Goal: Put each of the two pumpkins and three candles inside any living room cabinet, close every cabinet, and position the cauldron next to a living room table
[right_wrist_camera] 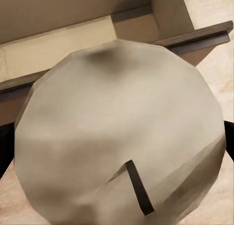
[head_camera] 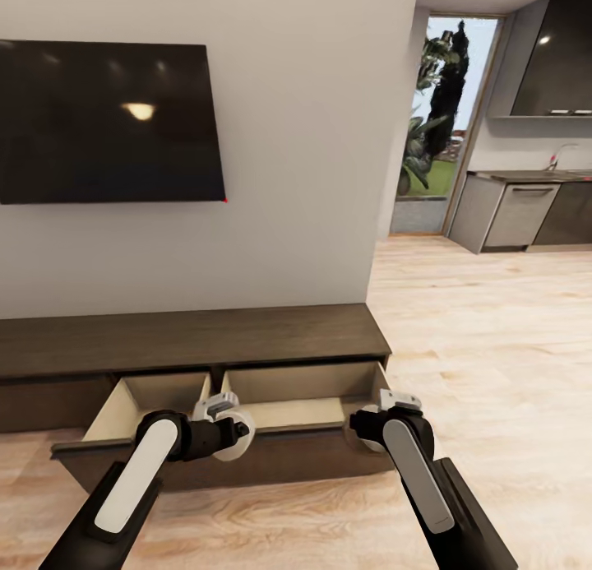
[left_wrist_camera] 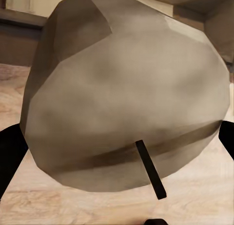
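The long dark-brown cabinet (head_camera: 189, 335) stands under the wall TV, with two of its drawers pulled out and their beige insides showing. My left gripper (head_camera: 226, 430) is shut on a pale grey-white candle (left_wrist_camera: 126, 103), held just in front of the left drawer's (head_camera: 152, 393) front edge. My right gripper (head_camera: 374, 426) is shut on a second candle (right_wrist_camera: 117, 137) at the right drawer's (head_camera: 300, 389) front right corner. Each candle has a dark wick (left_wrist_camera: 150, 169). Both drawers look empty where visible. The pumpkins, the third candle, the cauldron and the table are out of view.
A black TV (head_camera: 107, 122) hangs on the white wall above the cabinet. Wood floor (head_camera: 493, 348) runs to the right toward a kitchen with grey cabinets (head_camera: 518, 212) and a glass door (head_camera: 444, 118).
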You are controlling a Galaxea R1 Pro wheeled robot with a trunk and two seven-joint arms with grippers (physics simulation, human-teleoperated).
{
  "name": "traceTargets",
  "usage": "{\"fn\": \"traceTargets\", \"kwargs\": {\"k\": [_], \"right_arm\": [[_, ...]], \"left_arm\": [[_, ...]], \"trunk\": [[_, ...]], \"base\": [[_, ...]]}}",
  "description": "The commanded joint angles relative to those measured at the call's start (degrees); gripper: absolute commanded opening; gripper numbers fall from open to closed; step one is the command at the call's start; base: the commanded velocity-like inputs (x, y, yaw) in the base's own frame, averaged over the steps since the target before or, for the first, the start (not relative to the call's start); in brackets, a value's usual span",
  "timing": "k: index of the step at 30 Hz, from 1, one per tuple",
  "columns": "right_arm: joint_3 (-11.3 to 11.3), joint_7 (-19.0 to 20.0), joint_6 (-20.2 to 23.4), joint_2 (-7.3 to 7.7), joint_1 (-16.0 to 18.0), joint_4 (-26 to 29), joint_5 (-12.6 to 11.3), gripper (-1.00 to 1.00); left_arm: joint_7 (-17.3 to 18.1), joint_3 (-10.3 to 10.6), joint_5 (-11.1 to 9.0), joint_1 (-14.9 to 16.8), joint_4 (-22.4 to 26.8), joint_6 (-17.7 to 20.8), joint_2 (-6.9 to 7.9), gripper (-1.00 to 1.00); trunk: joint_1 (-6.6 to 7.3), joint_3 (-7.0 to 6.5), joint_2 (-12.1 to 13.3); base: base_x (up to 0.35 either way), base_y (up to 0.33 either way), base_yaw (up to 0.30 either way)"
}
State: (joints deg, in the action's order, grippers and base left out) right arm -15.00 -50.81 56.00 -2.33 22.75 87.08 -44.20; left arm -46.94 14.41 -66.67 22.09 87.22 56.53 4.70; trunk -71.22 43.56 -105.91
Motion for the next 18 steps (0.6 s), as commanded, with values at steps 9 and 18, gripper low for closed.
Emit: {"fn": "traceTargets", "kwargs": {"k": [9,18], "right_arm": [[-0.03,-0.52,0.19,-0.04,0.05,0.21,-0.53,-1.0],[-0.03,-0.6,0.16,-0.04,0.02,0.22,-0.53,-1.0]], "left_arm": [[-0.61,0.09,-0.57,0.05,0.06,-0.02,0.04,-1.0],[-0.61,0.08,-0.57,0.05,0.02,-0.02,-0.01,-1.0]], "trunk": [[-0.03,0.06,-0.03],[-0.03,0.06,-0.03]], "base": [[0.331,0.0,0.0],[0.331,0.064,0.115]]}}
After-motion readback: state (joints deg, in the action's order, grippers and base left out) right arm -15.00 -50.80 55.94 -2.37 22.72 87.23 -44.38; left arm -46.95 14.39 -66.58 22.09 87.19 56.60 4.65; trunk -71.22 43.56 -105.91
